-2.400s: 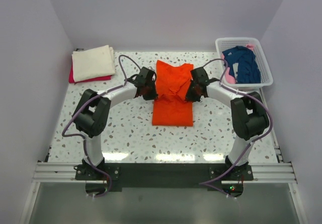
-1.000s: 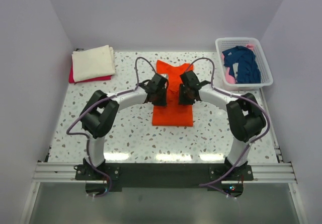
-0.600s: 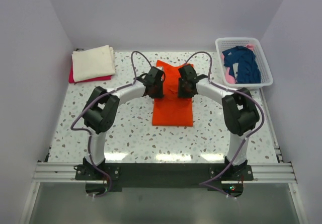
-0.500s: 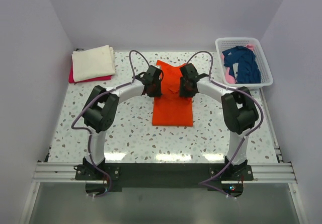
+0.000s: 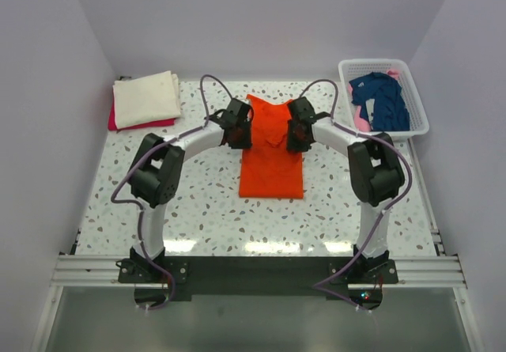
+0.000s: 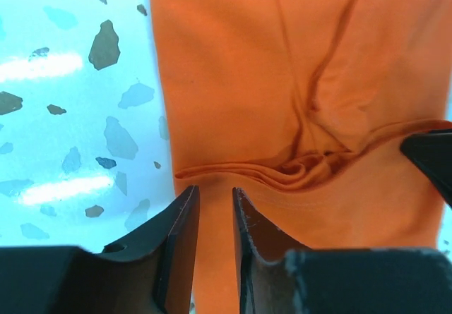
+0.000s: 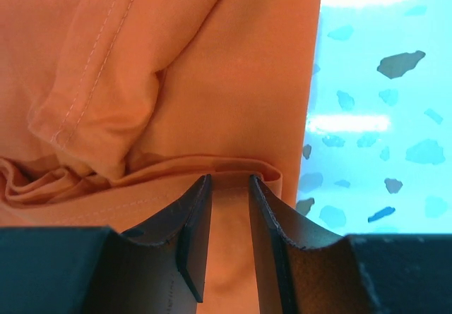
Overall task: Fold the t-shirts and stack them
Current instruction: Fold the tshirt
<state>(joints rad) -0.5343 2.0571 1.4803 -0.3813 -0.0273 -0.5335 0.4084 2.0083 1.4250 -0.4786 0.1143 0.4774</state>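
The orange t-shirt (image 5: 271, 170) lies lengthwise on the middle of the table, its sides folded in to a narrow strip. My left gripper (image 5: 241, 130) is at its left edge and my right gripper (image 5: 294, 134) at its right edge, both about halfway along its length. In the left wrist view the left gripper (image 6: 212, 190) stands slightly open, with a bunched fold of the orange t-shirt (image 6: 282, 67) just past its tips. In the right wrist view the right gripper (image 7: 229, 180) is slightly open at a folded hem of the orange t-shirt (image 7: 233, 81).
A folded cream t-shirt (image 5: 146, 97) lies on a red one (image 5: 118, 123) at the far left corner. A white lattice basket (image 5: 417, 115) at the far right holds a navy t-shirt (image 5: 381, 99) and some pink cloth. Grey walls close three sides.
Both grippers have moved toward the far end of the orange t-shirt and a little apart. The jaws of both have parted slightly.
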